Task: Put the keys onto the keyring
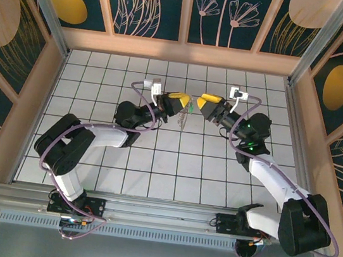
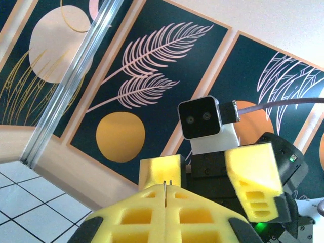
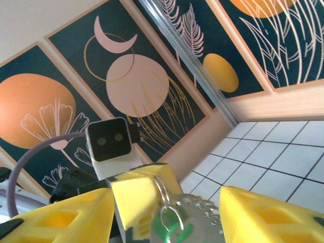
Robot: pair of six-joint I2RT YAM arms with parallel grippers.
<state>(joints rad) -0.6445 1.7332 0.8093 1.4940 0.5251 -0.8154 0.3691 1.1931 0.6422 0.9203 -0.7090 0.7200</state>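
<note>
Right fingers [image 3: 263,212] parted around keyring [image 3: 200,212], key [image 3: 169,233]; left fingers [image 2: 136,212] pinch keyring.

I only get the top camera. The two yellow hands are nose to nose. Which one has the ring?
Observer: The left gripper. Its wrist view shows thin wire, likely the keyring, poking from its shut fingers.
Operator: Is the other hand pinching?
Observer: No. The right gripper has its fingers wide apart in its wrist view.
Operator: And the green key?
Observer: The key shows its green head low between those open fingers, beside the keyring's loops.
</note>
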